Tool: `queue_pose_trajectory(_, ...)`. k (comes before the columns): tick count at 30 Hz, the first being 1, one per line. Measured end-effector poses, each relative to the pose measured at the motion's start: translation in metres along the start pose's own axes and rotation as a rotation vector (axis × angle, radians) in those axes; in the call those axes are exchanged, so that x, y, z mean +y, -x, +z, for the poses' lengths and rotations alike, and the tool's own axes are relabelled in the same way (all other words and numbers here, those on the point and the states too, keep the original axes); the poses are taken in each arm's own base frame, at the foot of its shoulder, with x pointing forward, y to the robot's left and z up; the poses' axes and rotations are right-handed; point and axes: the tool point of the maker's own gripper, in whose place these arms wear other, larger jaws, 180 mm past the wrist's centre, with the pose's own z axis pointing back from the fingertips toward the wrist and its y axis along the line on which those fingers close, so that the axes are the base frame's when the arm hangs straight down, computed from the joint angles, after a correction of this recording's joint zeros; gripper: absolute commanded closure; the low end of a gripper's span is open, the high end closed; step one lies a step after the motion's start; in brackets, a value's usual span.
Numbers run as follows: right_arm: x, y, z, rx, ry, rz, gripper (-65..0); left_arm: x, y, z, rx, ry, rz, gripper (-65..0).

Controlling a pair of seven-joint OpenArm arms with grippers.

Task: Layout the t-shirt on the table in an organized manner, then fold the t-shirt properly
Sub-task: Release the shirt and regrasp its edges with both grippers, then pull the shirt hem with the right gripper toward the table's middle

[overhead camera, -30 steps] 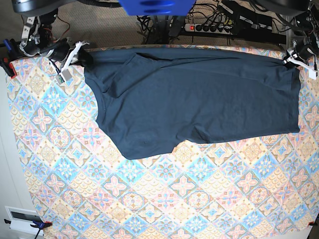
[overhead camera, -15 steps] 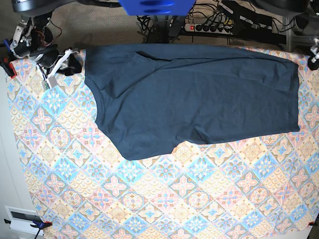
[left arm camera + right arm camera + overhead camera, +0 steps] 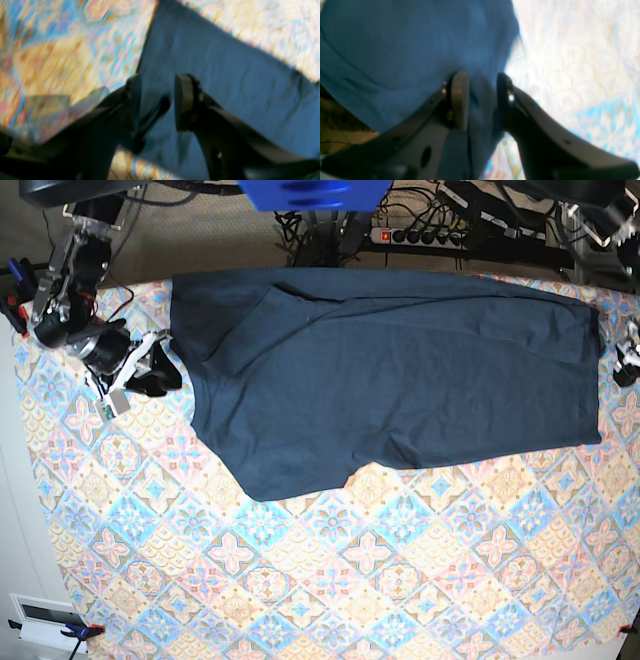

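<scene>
Both hands, left (image 3: 622,370) and right (image 3: 160,385), now stand partly open and empty, having moved from the far edge toward the front of the tabletop (image 3: 120,550); that far edge is free, so a fresh grip can probably begin. The navy t-shirt (image 3: 310,390) lies between them, spread but creased, its side edges just beside or below each hand.

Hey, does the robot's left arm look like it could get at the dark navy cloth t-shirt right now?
Probably yes: the black two-fingered left gripper stands open over the dark navy cloth t-shirt, and nothing shows between them.
</scene>
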Motion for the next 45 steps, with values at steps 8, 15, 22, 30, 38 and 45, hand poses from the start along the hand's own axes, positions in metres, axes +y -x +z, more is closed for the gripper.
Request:
queue_pose_trajectory(8,0.003,-0.011,-0.006,-0.011,-0.012,0.029,-18.5,-0.010,0.000,-0.067,0.020,-0.026,0.047,-21.9)
queue_pose_trajectory(15,0.003,-0.011,-0.006,-0.007,-0.010,0.030,-18.5,-0.022,0.005,-0.110,0.027,-0.011,0.038,-32.2)
queue_pose_trajectory(22,0.002,-0.010,-0.006,-0.005,-0.009,0.029,-18.5,-0.007,-0.006,-0.128,-0.006,-0.050,0.112,-37.3)
queue_pose_trajectory(30,0.002,-0.011,-0.005,-0.008,-0.007,0.028,-18.5,-0.018,-0.005,-0.137,-0.031,-0.059,0.062,-37.3)
queue_pose_trajectory(38,0.001,-0.011,-0.005,-0.008,-0.003,0.027,-18.5,-0.028,0.009,-0.146,-0.032,-0.063,0.034,-37.3)
queue_pose_trajectory(45,0.001,-0.011,-0.005,-0.008,-0.003,0.027,-18.5,-0.014,0.011,-0.146,-0.051,-0.098,0.079,-37.4)
